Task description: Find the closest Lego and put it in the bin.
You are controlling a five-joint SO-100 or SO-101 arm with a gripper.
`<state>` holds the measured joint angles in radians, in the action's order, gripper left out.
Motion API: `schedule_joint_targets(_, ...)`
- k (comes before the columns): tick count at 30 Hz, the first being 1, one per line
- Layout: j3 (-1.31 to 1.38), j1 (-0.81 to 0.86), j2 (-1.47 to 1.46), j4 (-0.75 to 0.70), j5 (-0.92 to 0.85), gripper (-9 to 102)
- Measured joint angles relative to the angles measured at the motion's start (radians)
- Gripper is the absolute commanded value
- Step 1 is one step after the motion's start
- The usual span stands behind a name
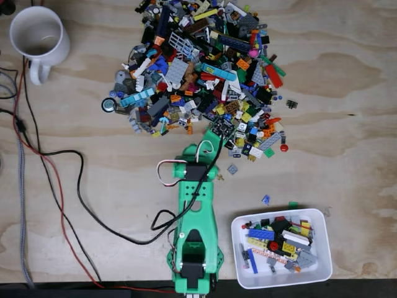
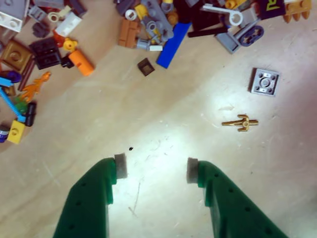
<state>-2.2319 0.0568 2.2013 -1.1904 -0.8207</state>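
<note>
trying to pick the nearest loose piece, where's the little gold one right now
In the wrist view the gold piece lies flat on bare table, right of centre, just below the grey square plate and ahead of the right finger of the open gripper.

Arm [image 1: 197,211]: one, green, lower middle of the fixed view.
Jaws: two green fingers, each with one pale pad [image 2: 120,165], bottom of the wrist view.
Mug [image 1: 38,38]: one, white, upper left of the fixed view.
Bin [image 1: 322,264]: one, white, lower right of the fixed view; too many pieces inside to count.
Lego pile [image 1: 198,68]: one large heap, top middle of the fixed view; pieces too many to count.
Stray pieces by the bin: two, a blue piece [image 1: 265,200] and a green piece [image 1: 293,204].
Grey square plate [image 2: 265,82]: one, right side of the wrist view.
Gold piece [image 2: 240,122]: one, below that plate.
Small dark square piece [image 2: 145,66]: one, upper middle of the wrist view.
Bench [image 1: 347,124]: one, plywood.
</note>
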Motion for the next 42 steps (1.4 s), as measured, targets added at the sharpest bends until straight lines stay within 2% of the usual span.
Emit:
schedule_joint_targets(10,-0.084,0.295,-0.114,0.186,-0.147,18)
schedule_joint_targets(14,-0.121,0.365,-0.147,0.233,-0.196,19)
schedule_joint_targets(26,-0.219,0.400,-0.242,0.422,-0.218,19)
schedule_joint_targets(42,-0.267,0.382,-0.293,0.537,-0.202,16)
